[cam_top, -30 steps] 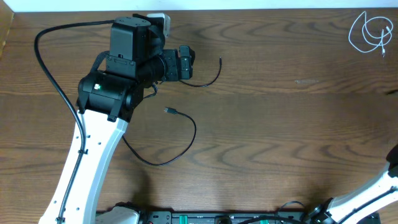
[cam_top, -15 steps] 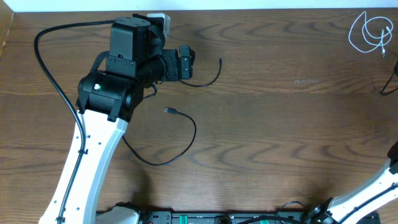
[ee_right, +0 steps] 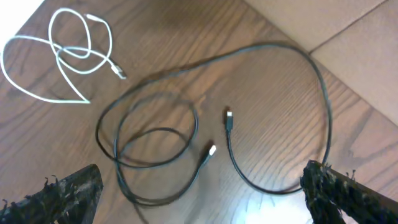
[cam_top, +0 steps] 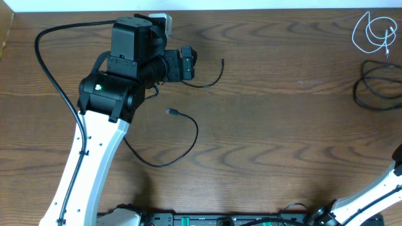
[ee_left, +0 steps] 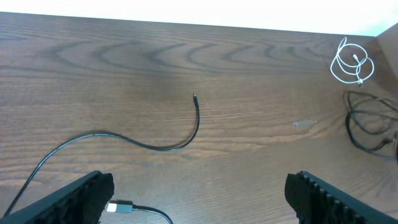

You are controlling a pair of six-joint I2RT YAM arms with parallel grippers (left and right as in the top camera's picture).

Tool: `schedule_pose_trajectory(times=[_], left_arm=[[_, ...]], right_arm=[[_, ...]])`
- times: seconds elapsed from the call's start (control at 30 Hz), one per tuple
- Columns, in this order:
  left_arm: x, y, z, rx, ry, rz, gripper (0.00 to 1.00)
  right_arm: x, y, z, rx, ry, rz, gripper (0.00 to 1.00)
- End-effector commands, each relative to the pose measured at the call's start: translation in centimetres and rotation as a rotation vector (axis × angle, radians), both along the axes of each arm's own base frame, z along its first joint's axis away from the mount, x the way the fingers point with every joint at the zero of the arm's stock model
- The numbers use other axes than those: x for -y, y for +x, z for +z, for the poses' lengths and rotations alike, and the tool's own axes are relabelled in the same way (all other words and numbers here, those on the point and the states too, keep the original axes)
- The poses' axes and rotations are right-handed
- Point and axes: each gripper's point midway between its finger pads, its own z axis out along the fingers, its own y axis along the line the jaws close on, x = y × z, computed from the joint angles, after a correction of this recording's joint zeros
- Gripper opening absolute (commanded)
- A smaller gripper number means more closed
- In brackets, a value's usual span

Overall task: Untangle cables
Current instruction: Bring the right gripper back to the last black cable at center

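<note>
Two thin black cables lie by my left arm: a short one (cam_top: 213, 80) curving from the gripper, and a longer one (cam_top: 196, 129) with a small plug. My left gripper (cam_top: 187, 63) hovers open over them; in the left wrist view the short cable (ee_left: 155, 145) lies ahead of its fingers (ee_left: 84, 196) and a plug (ee_left: 118, 206) sits between them. A white cable (cam_top: 374, 31) is coiled at the far right corner. Below it a black cable (cam_top: 356, 93) lies in loose loops. In the right wrist view my right gripper (ee_right: 205, 199) stands open above those loops (ee_right: 325, 112), holding nothing.
A thick black wire (cam_top: 53, 81) runs along the left arm. The right arm's white link (cam_top: 377, 194) enters at the bottom right corner. The table's edge and the pale floor (ee_right: 354, 25) beyond it lie close to the looped black cable.
A black cable has come down into view at the table's right edge and now lies in loops. The right gripper has opened and let it go. The left arm has not moved.
</note>
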Motion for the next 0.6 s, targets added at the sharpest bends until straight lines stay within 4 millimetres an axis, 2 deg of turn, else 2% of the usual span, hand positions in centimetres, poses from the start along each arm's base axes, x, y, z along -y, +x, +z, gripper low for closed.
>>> schedule_pose_trajectory(times=[0.0, 0.2, 0.37, 0.57], left_arm=[[-0.1, 0.3, 0.0, -0.001, -0.002, 0.009, 0.94], [-0.1, 0.3, 0.0, -0.001, -0.002, 0.009, 0.94], [-0.4, 0.4, -0.1, 0.002, 0.009, 0.021, 0.94], [-2.5, 1.2, -0.2, 0.022, 0.081, 0.118, 0.94]], right_arm=[[-1.2, 0.4, 0.1, 0.018, 0.038, 0.027, 0.99], [-7.6, 4.2, 0.6, 0.121, 0.164, 0.329, 0.99], [-15.1, 7.7, 1.5, 0.196, 0.274, 0.534, 0.99], [-24.7, 11.0, 1.7, 0.2, 0.309, 0.76, 0.99]])
